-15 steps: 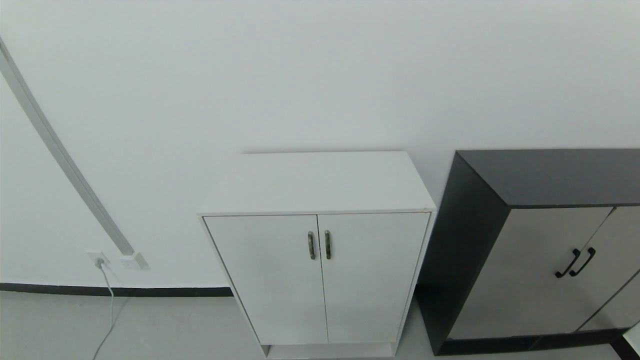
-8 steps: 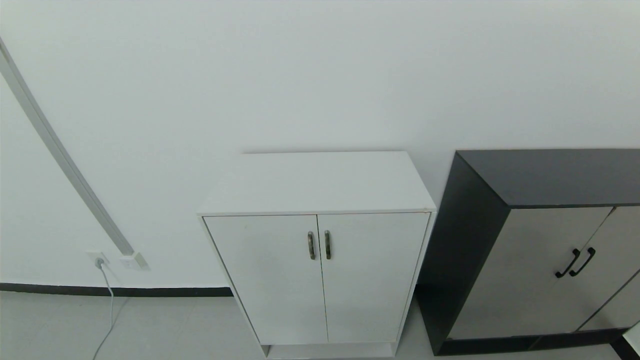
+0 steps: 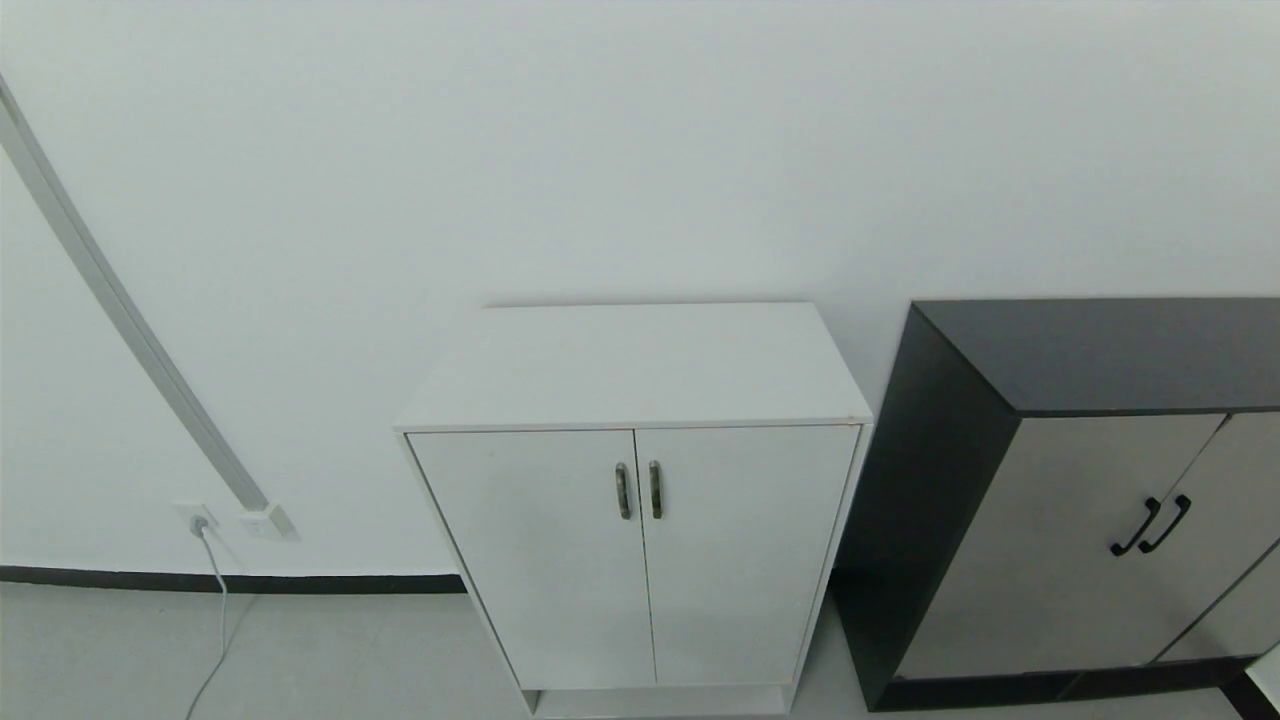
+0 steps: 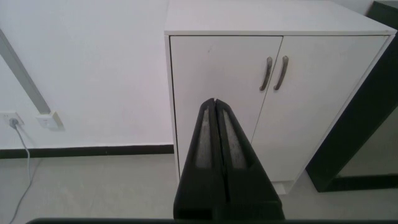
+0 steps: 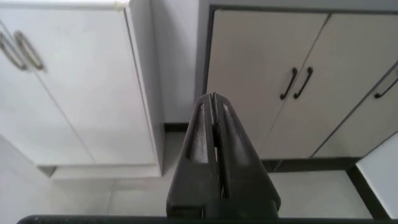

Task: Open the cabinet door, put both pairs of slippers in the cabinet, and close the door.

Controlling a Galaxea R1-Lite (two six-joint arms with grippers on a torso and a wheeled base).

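Left gripper and right gripper were both pinched together, up in front of the white cabinet, which stood against the wall with both doors closed.

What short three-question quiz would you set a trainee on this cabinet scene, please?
1. True or false: the white cabinet is fully closed.
2. What stands at the white cabinet's right, by the robot's sides? A) a dark cabinet; B) a chair; C) a table.
3. In one word, open or shut: how do the left gripper and the right gripper stand?

Key: 1 true; 2 A; 3 shut.
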